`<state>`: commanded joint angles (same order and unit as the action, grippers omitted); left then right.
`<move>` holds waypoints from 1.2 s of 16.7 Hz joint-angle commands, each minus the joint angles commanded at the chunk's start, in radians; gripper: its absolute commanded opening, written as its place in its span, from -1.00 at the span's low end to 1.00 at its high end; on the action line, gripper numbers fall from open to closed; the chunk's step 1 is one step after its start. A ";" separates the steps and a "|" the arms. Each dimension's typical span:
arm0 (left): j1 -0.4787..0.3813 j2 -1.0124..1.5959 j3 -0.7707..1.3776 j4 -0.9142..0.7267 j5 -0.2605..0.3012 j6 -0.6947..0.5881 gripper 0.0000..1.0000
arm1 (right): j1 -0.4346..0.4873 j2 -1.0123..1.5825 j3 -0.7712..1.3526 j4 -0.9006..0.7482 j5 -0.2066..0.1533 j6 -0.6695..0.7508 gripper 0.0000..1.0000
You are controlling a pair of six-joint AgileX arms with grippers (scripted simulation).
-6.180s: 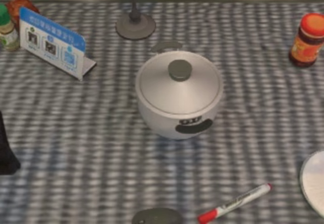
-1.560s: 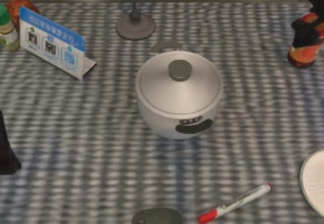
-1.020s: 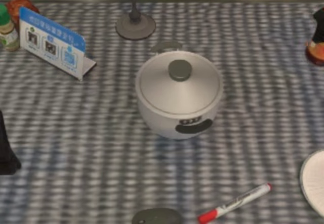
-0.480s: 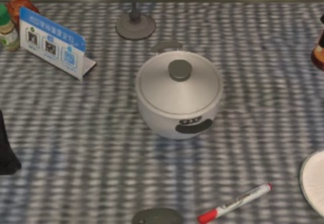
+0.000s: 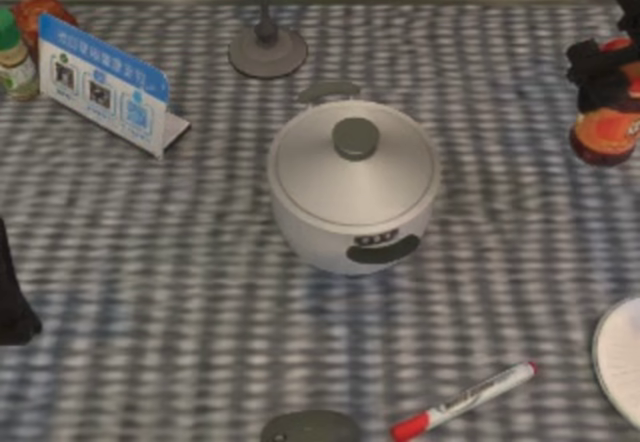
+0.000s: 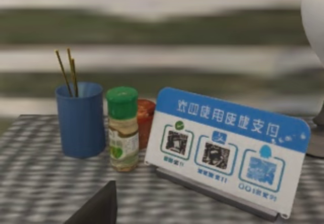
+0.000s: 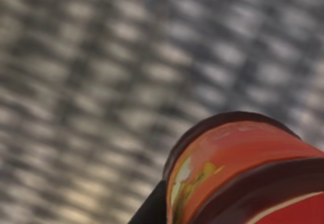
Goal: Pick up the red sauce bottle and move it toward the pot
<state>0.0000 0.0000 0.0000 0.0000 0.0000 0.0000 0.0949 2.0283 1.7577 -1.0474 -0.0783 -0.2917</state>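
Observation:
The red sauce bottle (image 5: 606, 135) hangs above the checked cloth at the far right, and my right gripper (image 5: 603, 74) is shut on its capped top. In the right wrist view its orange-red label (image 7: 238, 163) fills the corner, with one dark finger (image 7: 152, 210) against its side. The silver-white pot (image 5: 352, 187) stands lidded at the table's middle, well to the left of the bottle. My left arm (image 5: 10, 297) stays parked at the left edge; only one dark finger (image 6: 98, 209) of it shows in the left wrist view.
A wine glass base (image 5: 267, 50) stands behind the pot. A blue QR sign (image 5: 105, 84) and a green-capped bottle (image 5: 14, 57) are at the back left. At the front lie a red-capped marker (image 5: 463, 401) and a dark grey object (image 5: 310, 428), with a white plate (image 5: 622, 357) at the right edge.
My right gripper, carrying the bottle, has come back in from the right edge, moving left toward the pot. The pot and the left arm have not moved.

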 joint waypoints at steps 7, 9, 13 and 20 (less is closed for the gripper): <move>0.000 0.000 0.000 0.000 0.000 0.000 1.00 | 0.178 -0.067 -0.195 0.152 0.141 0.503 -1.00; 0.000 0.000 0.000 0.000 0.000 0.000 1.00 | 0.210 -0.082 -0.232 0.180 0.167 0.577 -1.00; 0.000 0.000 0.000 0.000 0.000 0.000 1.00 | 0.225 -0.088 -0.249 0.193 0.179 0.608 -1.00; 0.000 0.000 0.000 0.000 0.000 0.000 1.00 | 0.219 -0.042 -0.297 0.285 0.177 0.606 -1.00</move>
<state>0.0000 0.0000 0.0000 0.0000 0.0000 0.0000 0.3142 1.9859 1.4605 -0.7627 0.0991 0.3146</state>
